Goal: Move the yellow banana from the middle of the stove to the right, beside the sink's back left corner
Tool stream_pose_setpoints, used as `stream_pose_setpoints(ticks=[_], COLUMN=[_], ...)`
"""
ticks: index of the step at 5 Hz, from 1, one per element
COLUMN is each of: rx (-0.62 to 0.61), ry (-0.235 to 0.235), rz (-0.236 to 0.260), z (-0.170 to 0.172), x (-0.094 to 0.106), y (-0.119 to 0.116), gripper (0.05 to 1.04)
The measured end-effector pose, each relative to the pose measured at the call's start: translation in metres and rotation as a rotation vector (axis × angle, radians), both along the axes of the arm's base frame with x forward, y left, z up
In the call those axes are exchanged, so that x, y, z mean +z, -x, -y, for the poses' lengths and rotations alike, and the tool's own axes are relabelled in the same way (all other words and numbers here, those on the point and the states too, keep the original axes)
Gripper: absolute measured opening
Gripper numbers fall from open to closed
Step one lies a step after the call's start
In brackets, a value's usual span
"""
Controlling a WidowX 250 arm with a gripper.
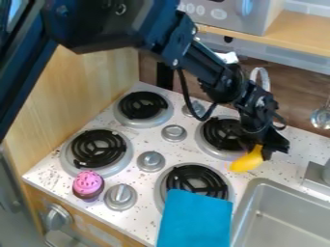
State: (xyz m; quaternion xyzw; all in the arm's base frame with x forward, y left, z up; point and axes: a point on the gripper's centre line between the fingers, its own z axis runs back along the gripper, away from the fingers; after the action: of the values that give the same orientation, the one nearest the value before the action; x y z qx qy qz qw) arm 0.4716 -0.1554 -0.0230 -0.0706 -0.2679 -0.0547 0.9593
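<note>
Black two-finger gripper [273, 148] touches upper end of smooth yellow toy [246, 161], beside right rear black-coil burner [222, 135]; cannot tell whether claw pinches it. Narrow strip separates toy from grey metal sink [261, 182]. Blue cloth [195, 219] overlaps right front burner [193, 174]. Pink-topped toy cupcake [88, 185] near front edge. White speckled stovetop [145, 185], pale wooden side panel [90, 84].

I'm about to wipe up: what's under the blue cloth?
The blue cloth covers the near part of one burner and some speckled countertop. Anything lying wholly beneath it is hidden.
</note>
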Motion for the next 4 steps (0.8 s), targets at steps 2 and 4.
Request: stream_pose_setpoints(ticks=[2, 4], rx=[0.009, 0.034], ry=[-0.013, -0.009], rz=[-0.016, -0.044], z=[0.004, -0.001], x=[-0.021, -0.032], y=[0.000, 0.011], gripper=[0.538, 1.011])
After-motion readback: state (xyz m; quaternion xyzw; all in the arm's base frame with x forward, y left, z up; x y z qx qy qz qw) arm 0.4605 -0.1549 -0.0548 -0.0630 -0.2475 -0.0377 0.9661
